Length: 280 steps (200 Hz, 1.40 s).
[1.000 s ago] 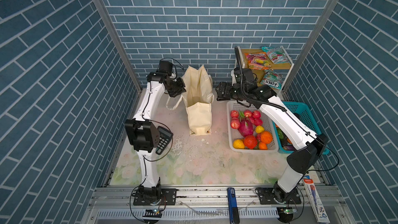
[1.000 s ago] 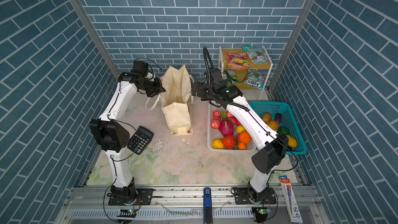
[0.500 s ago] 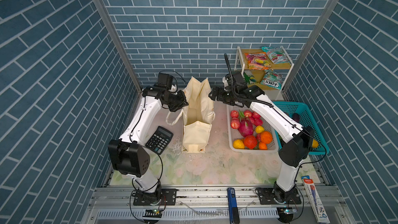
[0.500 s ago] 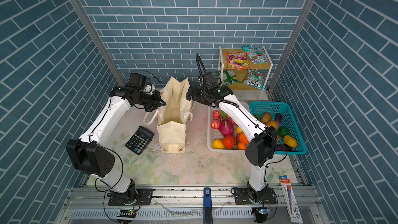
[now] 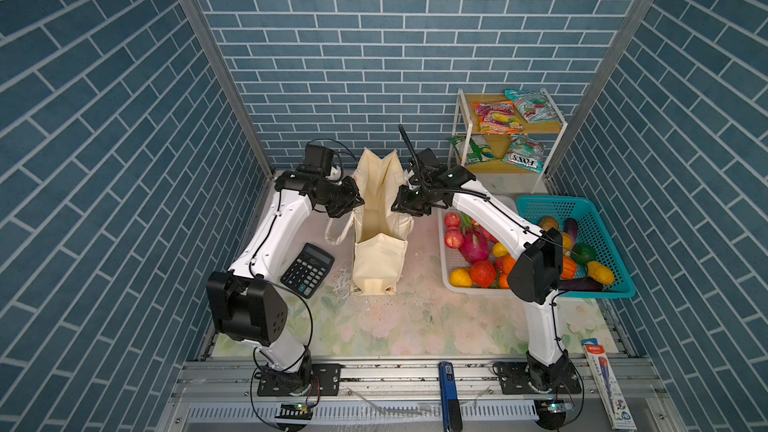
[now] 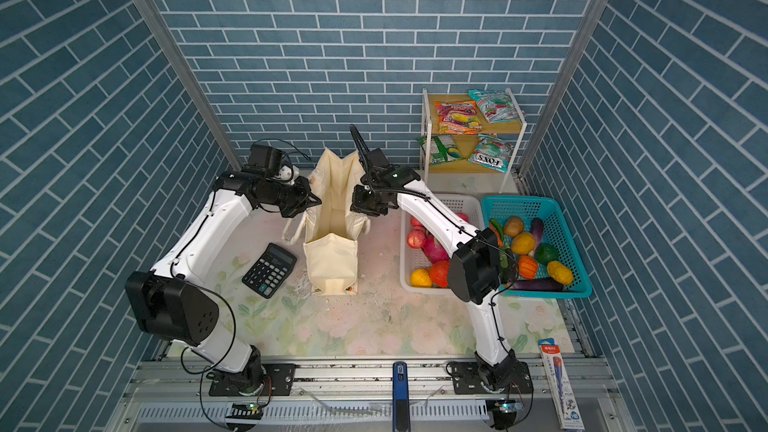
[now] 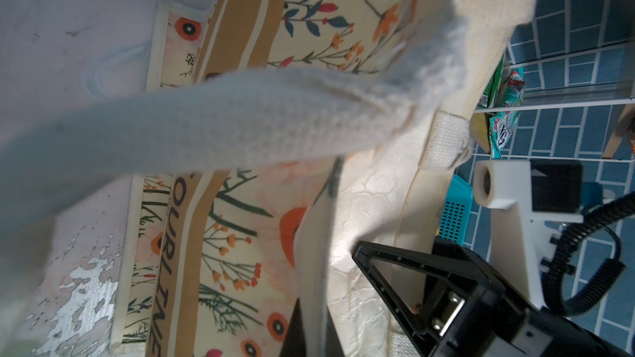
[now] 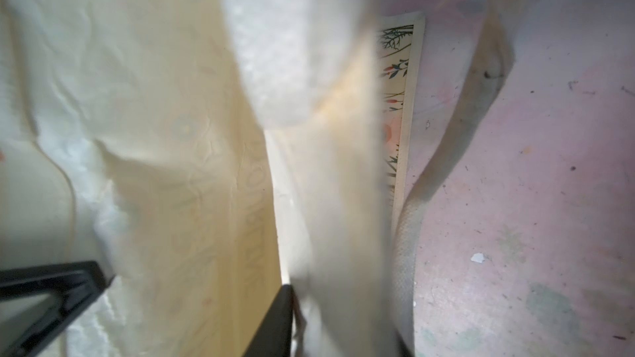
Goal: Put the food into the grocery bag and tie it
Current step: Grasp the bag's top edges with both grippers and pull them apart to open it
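We judge the step in hand to be spreading the mouth of the grocery bag for loading. The bag stands upright at the centre of the desk, mouth up, and no food is visible inside it.

The left tool sits at the bag's 9 o'clock rim. In the left wrist view its jaws are clamped narrow on the rim fabric, and a handle drapes close across the lens. The right tool sits at the 3 o'clock rim. Its wrist view shows bag wall between both fingers, but we cannot tell whether that grip is made.

To do this well, we confirm both grips, then draw the rims apart evenly toward 9 and 3 o'clock with the base planted. An uneven pull would likely tip this tall, soft bag.

The food lies apart from the bag:
- A dragon fruit and round fruits are in the white basket at 3 o'clock.
- Snack packets are on the shelf at 1 o'clock.

A calculator lies at 8 o'clock. The desk cover is pale, floral and flaked near the bag. Blue brick-pattern walls enclose three sides.
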Each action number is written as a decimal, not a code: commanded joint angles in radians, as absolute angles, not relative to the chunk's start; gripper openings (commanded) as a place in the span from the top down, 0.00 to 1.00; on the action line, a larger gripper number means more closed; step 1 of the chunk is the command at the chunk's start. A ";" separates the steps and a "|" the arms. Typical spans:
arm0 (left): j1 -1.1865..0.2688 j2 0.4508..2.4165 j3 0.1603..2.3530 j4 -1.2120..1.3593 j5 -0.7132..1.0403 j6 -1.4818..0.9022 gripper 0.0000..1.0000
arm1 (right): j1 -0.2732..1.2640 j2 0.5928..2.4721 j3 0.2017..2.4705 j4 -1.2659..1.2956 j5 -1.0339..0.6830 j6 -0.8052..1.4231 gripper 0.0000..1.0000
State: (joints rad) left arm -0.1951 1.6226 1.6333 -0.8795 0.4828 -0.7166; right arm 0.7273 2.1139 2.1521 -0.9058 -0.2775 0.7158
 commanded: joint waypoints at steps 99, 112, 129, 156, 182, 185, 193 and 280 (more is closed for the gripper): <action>-0.181 1.646 1.788 -1.380 -0.557 -0.383 1.00 | 0.685 2.092 2.259 -1.551 0.460 0.554 1.00; -0.181 1.639 1.780 -1.386 -0.640 -0.353 1.00 | 0.673 2.088 2.252 -1.574 0.504 0.544 1.00; -0.181 1.630 1.764 -1.390 -0.724 -0.318 1.00 | 0.660 2.075 2.229 -1.591 0.563 0.526 1.00; -0.178 1.623 1.736 -1.392 -0.810 -0.284 1.00 | 0.628 2.046 2.160 -1.582 0.601 0.508 1.00; -0.172 1.631 1.738 -1.411 -0.814 -0.275 1.00 | 0.606 2.019 2.114 -1.565 0.601 0.506 1.00; -0.172 1.633 1.741 -1.414 -0.808 -0.275 1.00 | 0.605 2.018 2.114 -1.563 0.597 0.506 1.00; -0.172 1.639 1.749 -1.422 -0.785 -0.277 1.00 | 0.603 2.015 2.117 -1.562 0.581 0.502 1.00; -0.178 1.547 1.723 -1.305 -0.322 -0.326 0.98 | 0.654 2.088 2.340 -1.602 0.233 0.555 1.00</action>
State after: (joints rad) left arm -0.2260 1.6161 1.7302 -1.2690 -0.3370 -0.3099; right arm 0.6899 2.0773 2.2803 -1.4429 0.2352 0.6006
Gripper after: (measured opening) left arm 0.058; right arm 0.051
